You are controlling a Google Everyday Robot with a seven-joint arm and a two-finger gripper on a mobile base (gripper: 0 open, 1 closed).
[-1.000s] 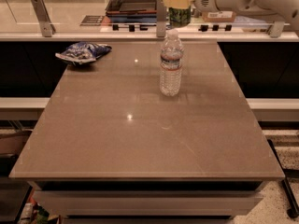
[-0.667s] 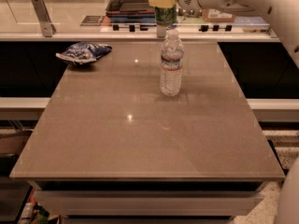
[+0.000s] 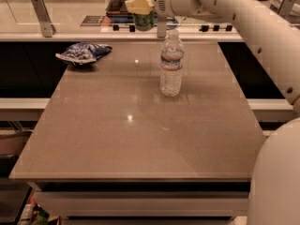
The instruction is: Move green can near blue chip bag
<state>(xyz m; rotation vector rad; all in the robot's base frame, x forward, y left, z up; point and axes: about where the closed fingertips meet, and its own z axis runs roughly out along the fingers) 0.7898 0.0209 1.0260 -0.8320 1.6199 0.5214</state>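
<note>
A water bottle (image 3: 171, 64) is being left standing upright on the far half of the table (image 3: 131, 139), and the blue chip bag (image 3: 83, 53) is lying crumpled near the far left corner, well apart from it. Compared with a second ago, the gripper (image 3: 142, 6) is being seen further left, now past the bottle's left side. The green can (image 3: 144, 21) is being held upright between the jaws, raised above the table's far edge, to the right of the bag.
</note>
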